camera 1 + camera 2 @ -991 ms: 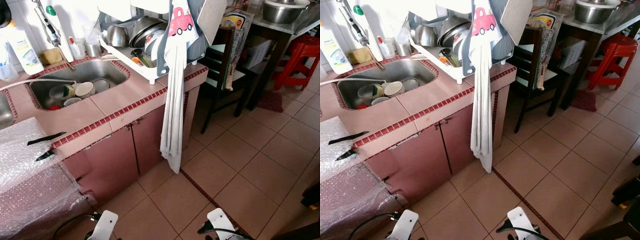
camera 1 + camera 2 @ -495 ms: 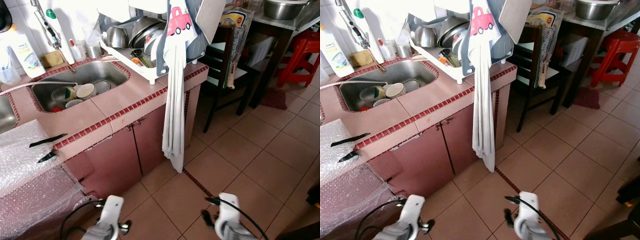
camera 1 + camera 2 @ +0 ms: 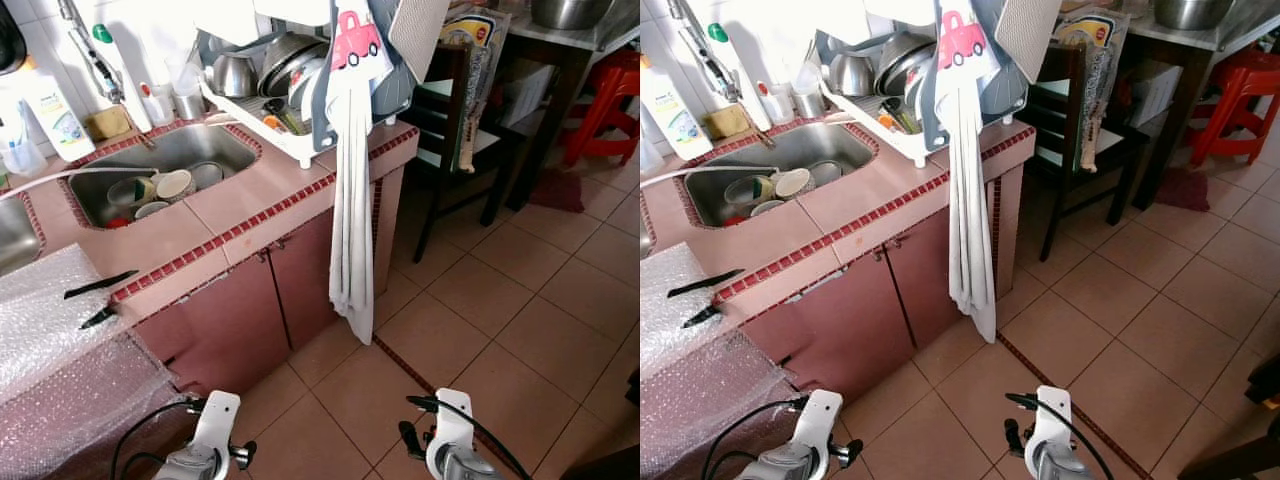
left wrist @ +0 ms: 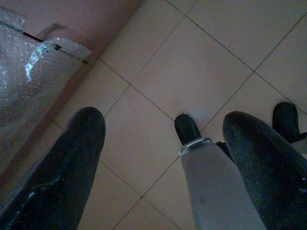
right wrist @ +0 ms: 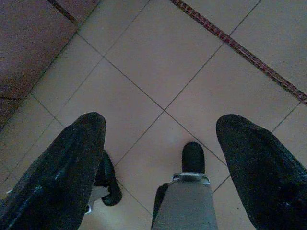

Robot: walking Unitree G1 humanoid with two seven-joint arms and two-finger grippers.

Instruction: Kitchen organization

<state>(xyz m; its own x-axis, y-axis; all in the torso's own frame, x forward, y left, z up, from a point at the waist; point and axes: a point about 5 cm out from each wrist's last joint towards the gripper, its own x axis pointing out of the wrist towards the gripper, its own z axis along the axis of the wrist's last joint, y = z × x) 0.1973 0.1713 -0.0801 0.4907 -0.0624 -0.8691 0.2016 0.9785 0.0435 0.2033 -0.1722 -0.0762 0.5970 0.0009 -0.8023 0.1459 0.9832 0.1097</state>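
A pink tiled counter [image 3: 260, 195] holds a steel sink [image 3: 218, 147] with several cups and bowls [image 3: 172, 183] in it. To the right of the sink a white dish rack [image 3: 272, 128] is stacked with pots and plates. A long white towel [image 3: 352, 220] with a red car print hangs over the counter's corner. Both arms hang low in front of the cabinet, wrists at the bottom of the eye views. My left gripper [image 4: 165, 120] and right gripper [image 5: 162, 122] are open, empty, and point down at the floor tiles.
Bubble wrap [image 3: 50, 345] covers the surface at the left, with two black pieces [image 3: 97, 285] lying on it. A soap bottle [image 3: 58, 118] stands by the tap. A dark chair [image 3: 450, 130], a table and a red stool [image 3: 605, 95] stand to the right. Tiled floor [image 3: 500, 330] lies ahead.
The camera has shifted slightly. Both wrists have come further up into the bottom of the eye views. Nothing on the counter has moved.
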